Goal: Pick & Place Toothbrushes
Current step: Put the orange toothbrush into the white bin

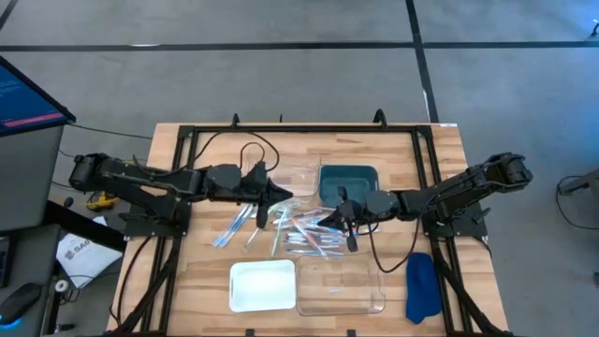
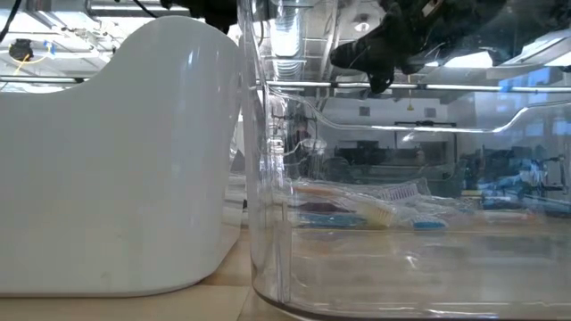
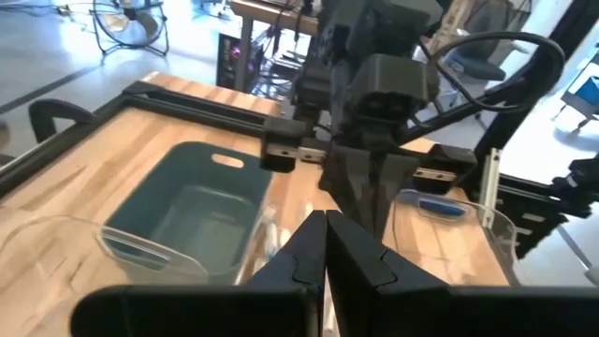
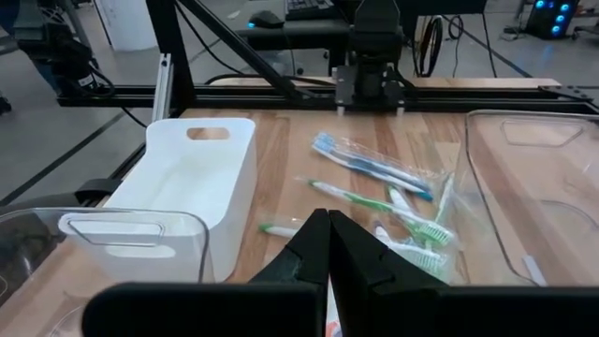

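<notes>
High view and left wrist view: blue cloth [image 1: 422, 286]

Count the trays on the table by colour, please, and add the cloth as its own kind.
Teal tray: 1
White tray: 1
Clear trays: 2, one beside the white tray and one beside the teal tray
Blue cloth: 1
Total: 5
</notes>
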### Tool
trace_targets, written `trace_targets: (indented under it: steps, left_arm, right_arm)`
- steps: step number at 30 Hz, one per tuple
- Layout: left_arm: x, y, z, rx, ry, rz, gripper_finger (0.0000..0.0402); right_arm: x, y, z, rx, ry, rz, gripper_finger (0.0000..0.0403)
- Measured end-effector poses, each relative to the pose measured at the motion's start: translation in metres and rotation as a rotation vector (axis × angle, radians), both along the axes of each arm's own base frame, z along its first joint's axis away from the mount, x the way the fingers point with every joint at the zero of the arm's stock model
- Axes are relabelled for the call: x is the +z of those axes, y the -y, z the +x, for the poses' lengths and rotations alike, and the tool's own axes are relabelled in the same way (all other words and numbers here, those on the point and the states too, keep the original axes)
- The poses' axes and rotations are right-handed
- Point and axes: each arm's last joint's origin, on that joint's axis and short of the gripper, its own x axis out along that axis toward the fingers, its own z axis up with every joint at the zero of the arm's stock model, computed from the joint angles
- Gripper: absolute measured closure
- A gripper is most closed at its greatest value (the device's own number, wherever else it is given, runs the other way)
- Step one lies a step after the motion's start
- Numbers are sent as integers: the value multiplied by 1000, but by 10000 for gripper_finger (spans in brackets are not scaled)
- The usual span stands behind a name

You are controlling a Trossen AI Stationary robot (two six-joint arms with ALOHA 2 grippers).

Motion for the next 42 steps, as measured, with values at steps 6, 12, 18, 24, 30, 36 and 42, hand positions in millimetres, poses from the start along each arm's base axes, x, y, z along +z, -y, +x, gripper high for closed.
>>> trace_targets:
  steps: [6,12,18,24,30,36,42]
  left_arm:
    - [1,1,0,-5,13,-2,399]
    - [1,9,0,-118,11,27,399]
    - [5,15,0,-192,57,97,399]
    - [8,17,1,-201,84,115,399]
    - [9,17,1,-200,94,114,399]
    - [10,17,1,-199,100,112,399]
    - [12,17,1,-198,131,112,399]
  right_arm:
    - [0,6,1,-23,-5,0,403]
    - [-1,7,1,-29,-9,17,403]
    - [-1,7,1,-29,-9,17,403]
    - [-1,7,1,-29,-9,17,403]
    - [-1,7,1,-29,-10,17,403]
    - [-1,7,1,-29,-10,16,403]
    - [-1,7,1,-29,-10,16,403]
